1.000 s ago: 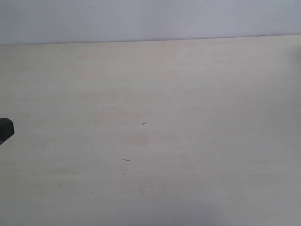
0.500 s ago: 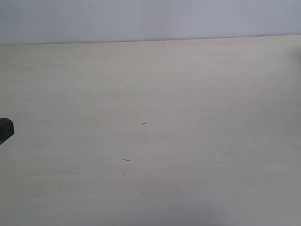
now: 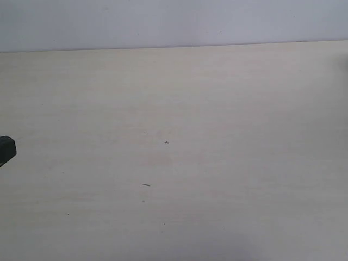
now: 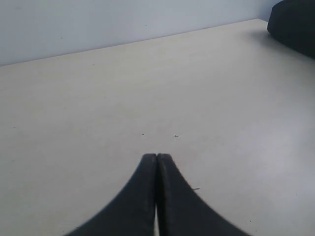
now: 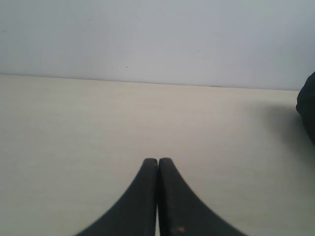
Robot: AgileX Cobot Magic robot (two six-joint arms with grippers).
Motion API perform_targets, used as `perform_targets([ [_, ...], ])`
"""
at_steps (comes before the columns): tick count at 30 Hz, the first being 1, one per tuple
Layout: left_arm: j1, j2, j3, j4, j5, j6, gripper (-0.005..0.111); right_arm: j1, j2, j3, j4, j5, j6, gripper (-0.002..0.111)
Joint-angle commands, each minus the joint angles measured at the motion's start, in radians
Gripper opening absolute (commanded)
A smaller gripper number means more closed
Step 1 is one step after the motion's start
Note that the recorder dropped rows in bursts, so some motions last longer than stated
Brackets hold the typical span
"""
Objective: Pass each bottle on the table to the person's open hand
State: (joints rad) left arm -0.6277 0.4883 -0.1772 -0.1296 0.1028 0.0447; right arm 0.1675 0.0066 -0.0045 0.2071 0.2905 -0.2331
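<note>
No bottle and no person's hand shows in any view. The pale beige table (image 3: 217, 109) lies bare apart from a few tiny dark specks. My left gripper (image 4: 157, 156) hovers over the table (image 4: 98, 108), its two black fingers pressed together with nothing between them; in the exterior view only a black tip (image 3: 6, 148) of it shows at the left edge. My right gripper (image 5: 158, 160) is likewise shut and holds nothing, low above the table (image 5: 74, 123). The right arm is out of the exterior view.
A plain pale wall (image 3: 163, 22) runs behind the table's far edge. A dark rounded shape (image 4: 294, 22), probably the other arm, sits at the corner of the left wrist view, and a similar one (image 5: 308, 110) at the edge of the right wrist view.
</note>
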Motion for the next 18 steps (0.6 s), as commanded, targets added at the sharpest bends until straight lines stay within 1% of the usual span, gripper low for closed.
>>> perform_targets([
  [1,0.003,-0.005,0.002,-0.004,-0.012,0.002,0.0,-0.005,-0.007,0.005,-0.004,-0.002,-0.001,0.0],
  [4,0.008,-0.005,0.002,-0.004,-0.012,0.003,0.0,-0.005,-0.007,0.005,-0.004,-0.002,-0.001,0.0],
  [6,0.029,-0.017,0.002,-0.004,-0.012,0.003,0.0,-0.005,-0.007,0.005,-0.004,-0.002,-0.001,0.0],
  [9,0.114,-0.084,0.002,0.016,-0.001,0.072,0.0,-0.005,-0.007,0.005,-0.004,-0.002,-0.001,0.0],
  [14,0.276,-0.229,0.002,0.019,0.124,0.105,0.0,-0.005,-0.007,0.005,-0.004,-0.002,-0.001,0.0],
  [18,0.371,-0.327,0.004,0.019,0.214,0.105,0.0,-0.005,-0.007,0.005,-0.004,-0.002,-0.001,0.0],
])
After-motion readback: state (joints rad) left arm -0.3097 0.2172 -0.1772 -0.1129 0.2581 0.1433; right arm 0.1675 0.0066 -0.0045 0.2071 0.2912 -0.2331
